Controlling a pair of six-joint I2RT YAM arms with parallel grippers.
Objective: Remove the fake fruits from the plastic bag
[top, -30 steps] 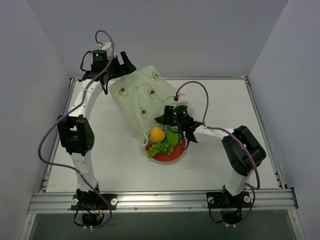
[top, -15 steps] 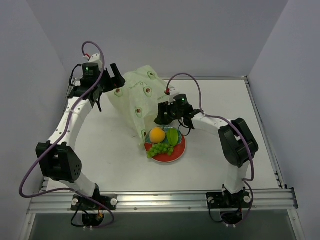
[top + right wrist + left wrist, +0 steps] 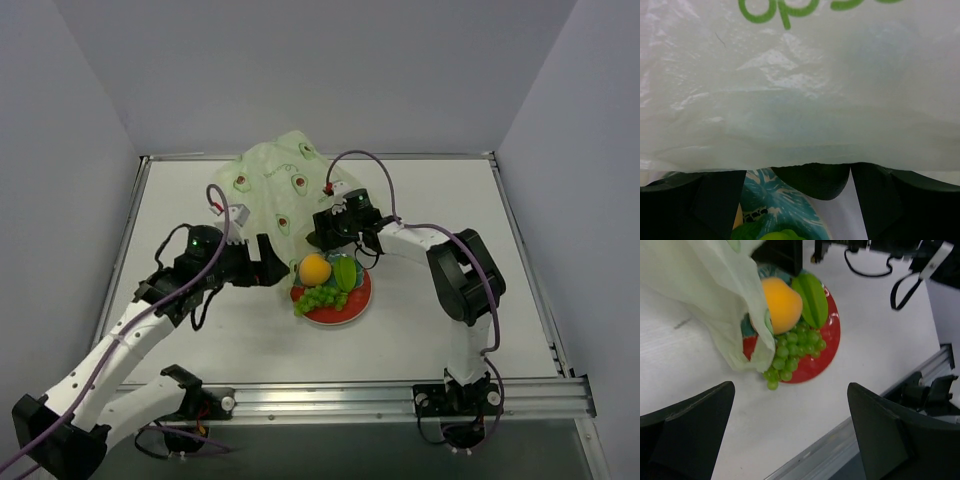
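Black left gripper (image 3: 270, 263): well above the white tabletop (image 3: 450, 200), just left of the plate. Its two fingers stand wide apart with nothing between them, and they point toward the fruit.
Pale green crinkly plastic bag (image 3: 275, 185): printed with little avocado halves and heaped at the far middle of the table. Its near flap hangs down over the plate's left side and lies against the orange fruit.
Round orange-yellow plastic fruit (image 3: 315, 269): on the far left part of the plate, partly tucked under the bag's edge. It touches the grapes and the bright green fruit.
Light green plastic grape bunch (image 3: 320, 297): on the near left of the plate, mostly out of the bag, with a few grapes hanging over the rim.
Bright green elongated plastic fruit (image 3: 345, 273): on the plate just right of the orange one, free of the bag.
Round plate, red on its near part and teal patterned on its far part: on the table near the middle, with a gripper to its left and one behind it.
Black right gripper (image 3: 325, 238): at the bag's near right edge, just behind the plate. Its fingers are spread, and the wrist view shows the bag's hem lying across their tips, not pinched as far as I can see.
Dark green rounded thing (image 3: 812, 180): under the hem between the right fingers and mostly hidden. It is close beside one finger, but I cannot tell whether it touches.
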